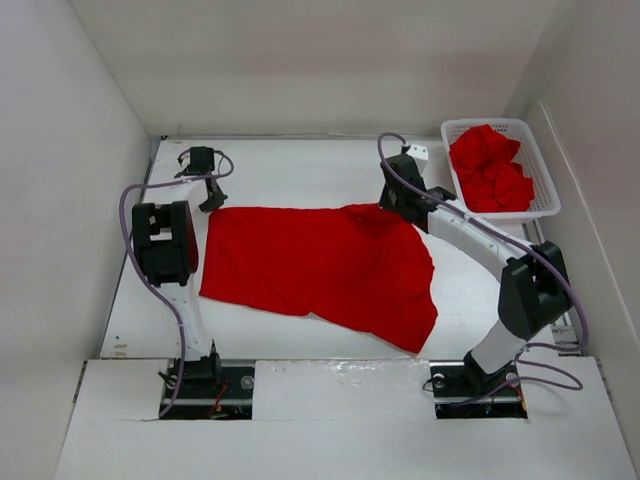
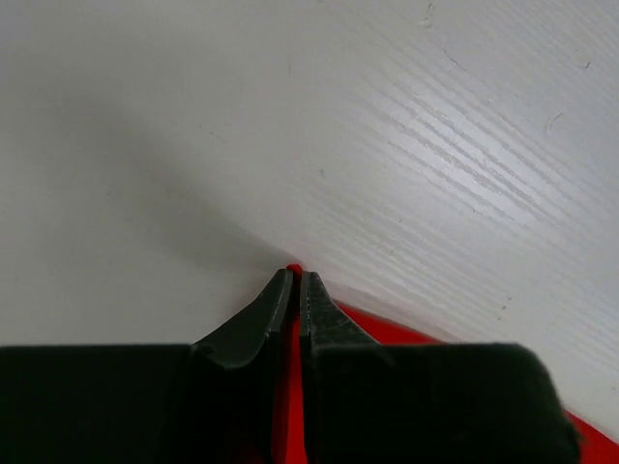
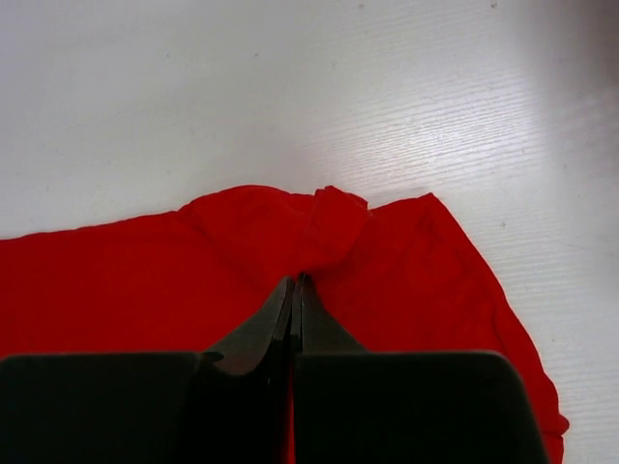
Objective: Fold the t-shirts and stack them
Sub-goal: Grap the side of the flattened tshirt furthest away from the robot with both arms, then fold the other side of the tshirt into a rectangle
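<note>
Red t-shirt (image 1: pixel 320 265) in both tightly closed grippers (image 2: pixel 295 277) (image 3: pixel 295 282)

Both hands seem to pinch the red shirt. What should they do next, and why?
Probably lift together and carry the far edge toward the near one: the left hand and right hand are both shut on the far edge of the spread t-shirt.
</note>
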Controlling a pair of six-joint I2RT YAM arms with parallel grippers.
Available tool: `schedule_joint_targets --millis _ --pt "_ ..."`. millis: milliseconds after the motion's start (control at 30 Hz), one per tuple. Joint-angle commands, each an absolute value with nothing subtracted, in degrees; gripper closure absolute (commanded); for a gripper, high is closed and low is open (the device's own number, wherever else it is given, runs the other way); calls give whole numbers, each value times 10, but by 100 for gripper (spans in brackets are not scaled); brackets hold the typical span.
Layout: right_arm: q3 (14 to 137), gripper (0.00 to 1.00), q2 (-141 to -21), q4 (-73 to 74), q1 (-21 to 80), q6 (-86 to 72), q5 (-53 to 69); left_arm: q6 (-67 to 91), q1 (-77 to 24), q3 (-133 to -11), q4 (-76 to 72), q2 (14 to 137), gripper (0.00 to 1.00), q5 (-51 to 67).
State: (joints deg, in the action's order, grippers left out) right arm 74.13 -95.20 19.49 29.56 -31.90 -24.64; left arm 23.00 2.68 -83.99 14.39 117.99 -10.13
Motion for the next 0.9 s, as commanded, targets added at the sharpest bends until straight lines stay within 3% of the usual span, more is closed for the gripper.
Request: schedule_joint_targets --millis 0,867 --pt "726 100 -890 192 311 -325 -274 228 27 -816 160 1106 100 -120" --pt "575 100 -645 381 455 -425 -325 292 27 -707 176 1008 100 -172"
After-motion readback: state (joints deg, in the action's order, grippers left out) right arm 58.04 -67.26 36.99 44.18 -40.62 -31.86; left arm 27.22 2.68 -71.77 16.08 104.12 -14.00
